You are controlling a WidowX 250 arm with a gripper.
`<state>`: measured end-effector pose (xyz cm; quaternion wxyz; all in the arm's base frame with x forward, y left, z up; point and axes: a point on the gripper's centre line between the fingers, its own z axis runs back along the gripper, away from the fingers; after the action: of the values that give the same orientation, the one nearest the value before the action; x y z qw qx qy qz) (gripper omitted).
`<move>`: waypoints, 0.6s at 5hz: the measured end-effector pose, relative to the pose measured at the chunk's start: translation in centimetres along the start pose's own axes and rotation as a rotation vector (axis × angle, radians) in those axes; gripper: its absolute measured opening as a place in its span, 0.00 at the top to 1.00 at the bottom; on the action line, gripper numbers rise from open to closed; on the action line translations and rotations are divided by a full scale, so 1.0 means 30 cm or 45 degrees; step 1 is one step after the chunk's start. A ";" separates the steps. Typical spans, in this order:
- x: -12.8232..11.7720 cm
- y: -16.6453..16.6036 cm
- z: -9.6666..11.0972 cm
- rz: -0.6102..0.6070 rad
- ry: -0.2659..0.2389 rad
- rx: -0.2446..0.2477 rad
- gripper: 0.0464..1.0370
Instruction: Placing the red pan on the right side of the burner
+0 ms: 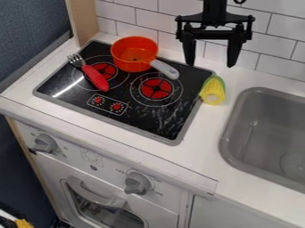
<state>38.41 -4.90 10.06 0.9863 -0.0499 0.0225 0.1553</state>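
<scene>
A: Gripper (210,66)?
B: Top, right of centre, in front of the white tiled wall (271,38). Fingers spread apart, nothing between them.
A: Red pan (134,55)?
B: Upright, back of the black stovetop (77,91), orange-red. Grey handle (165,69) slants toward the right burner (156,88). Bowl's by the left burner (104,70); may overlap its ring, hard to say at this slant.
A: So, relative to the right burner?
B: Bowl's behind and left of it.
A: Rest?
B: Fork (95,77), red grip, lying across the left burner, tines toward back left. Yellow corn (212,92), green husk, at the stovetop's right edge. Grey sink (228,133) further right. Grey knobs (138,183) on the front panel, oven door (104,199) below.
</scene>
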 end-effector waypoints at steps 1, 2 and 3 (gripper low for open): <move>-0.002 0.006 -0.050 0.017 0.043 0.012 0.04; 0.006 0.069 -0.033 0.112 0.044 -0.035 0.04; 0.034 0.168 0.049 0.269 -0.069 -0.121 0.04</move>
<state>37.88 0.33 11.00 0.9613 -0.0897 -0.0066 0.2606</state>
